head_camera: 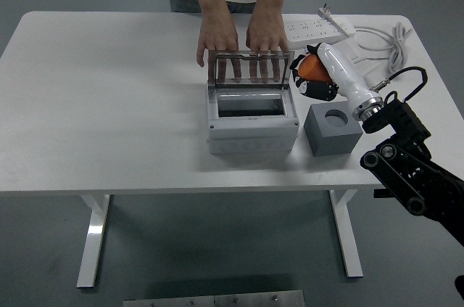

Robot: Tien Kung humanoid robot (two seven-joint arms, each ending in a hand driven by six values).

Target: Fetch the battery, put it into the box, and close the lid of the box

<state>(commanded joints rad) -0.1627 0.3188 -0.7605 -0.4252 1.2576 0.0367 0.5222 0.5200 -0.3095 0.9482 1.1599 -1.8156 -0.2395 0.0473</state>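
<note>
Bright, even overhead light, soft shadows beneath the white table (109, 104), sharp focus with little glare.
</note>
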